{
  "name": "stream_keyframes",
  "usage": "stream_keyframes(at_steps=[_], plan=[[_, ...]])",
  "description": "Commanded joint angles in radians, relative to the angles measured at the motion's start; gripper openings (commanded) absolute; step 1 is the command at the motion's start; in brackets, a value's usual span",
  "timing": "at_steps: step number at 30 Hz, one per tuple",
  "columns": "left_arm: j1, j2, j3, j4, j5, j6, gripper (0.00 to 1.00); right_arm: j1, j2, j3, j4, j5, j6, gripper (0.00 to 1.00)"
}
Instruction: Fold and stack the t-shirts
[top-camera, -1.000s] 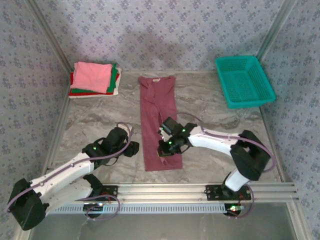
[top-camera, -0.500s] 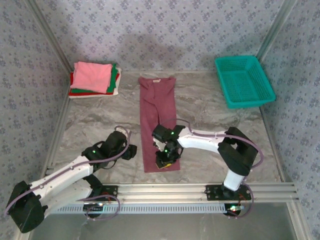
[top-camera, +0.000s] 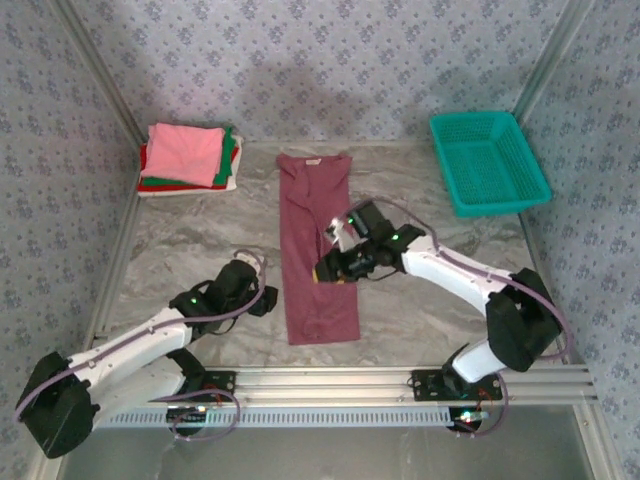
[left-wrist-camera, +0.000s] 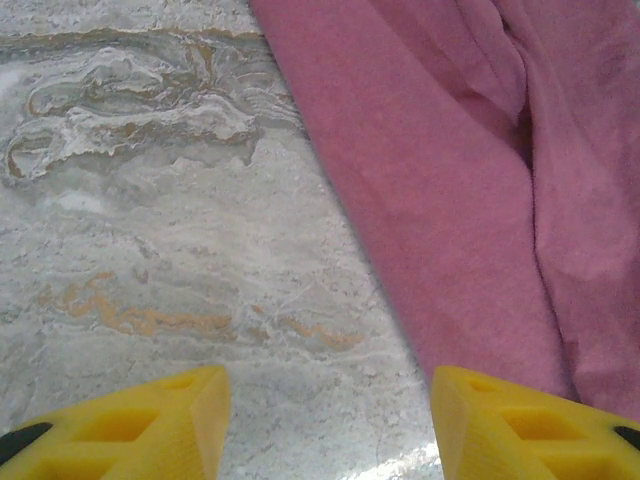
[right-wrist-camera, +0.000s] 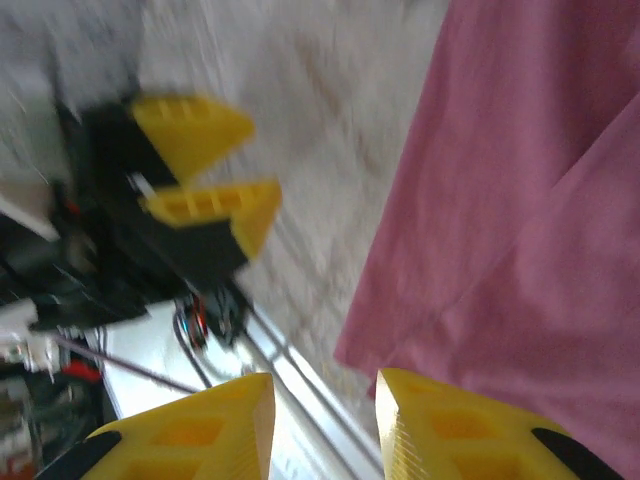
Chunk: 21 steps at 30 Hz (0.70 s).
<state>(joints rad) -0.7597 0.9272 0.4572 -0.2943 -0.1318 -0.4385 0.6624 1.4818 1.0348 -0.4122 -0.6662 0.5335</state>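
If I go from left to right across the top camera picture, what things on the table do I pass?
A pink-topped stack of folded cotton t-shirts → long maroon cotton t-shirt lying flat → teal plastic mesh basket

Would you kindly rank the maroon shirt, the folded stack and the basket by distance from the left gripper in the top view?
From the left gripper:
1. Maroon shirt, just to its right.
2. Folded stack, far left corner.
3. Basket, far right corner.
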Motion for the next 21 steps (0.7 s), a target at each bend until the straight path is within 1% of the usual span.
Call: stream_keyframes(at_steps=[1, 2, 4, 7, 11, 13, 17, 19, 21], plan=[[-0.003, 0.035, 0.049, 0.047, -0.003, 0.03, 0.55, -0.075, 0.022, 0.019, -0.026, 0.07, 0.003, 0.33], [-0.003, 0.047, 0.055, 0.052, 0.006, 0.036, 0.55, -0.103, 0.045, 0.031, -0.05, 0.121, 0.007, 0.33], [-0.003, 0.079, 0.063, 0.068, 0.021, 0.047, 0.55, -0.144, 0.097, 0.047, -0.045, 0.177, 0.011, 0.3], [-0.004, 0.136, 0.091, 0.081, 0.05, 0.071, 0.55, -0.146, 0.184, 0.112, -0.037, 0.243, -0.009, 0.29], [-0.004, 0.21, 0.122, 0.101, 0.044, 0.076, 0.53, -0.137, 0.324, 0.217, 0.001, 0.234, 0.003, 0.26], [-0.003, 0.24, 0.124, 0.13, 0.048, 0.079, 0.52, -0.126, 0.381, 0.246, 0.019, 0.251, 0.001, 0.26], [-0.004, 0.326, 0.134, 0.177, 0.034, 0.077, 0.49, -0.1, 0.492, 0.318, 0.029, 0.238, -0.01, 0.25], [-0.003, 0.364, 0.14, 0.189, -0.001, 0.063, 0.45, -0.087, 0.533, 0.338, 0.036, 0.248, -0.007, 0.24], [0.003, 0.384, 0.131, 0.239, -0.024, 0.049, 0.42, -0.078, 0.574, 0.354, 0.037, 0.259, -0.001, 0.21]])
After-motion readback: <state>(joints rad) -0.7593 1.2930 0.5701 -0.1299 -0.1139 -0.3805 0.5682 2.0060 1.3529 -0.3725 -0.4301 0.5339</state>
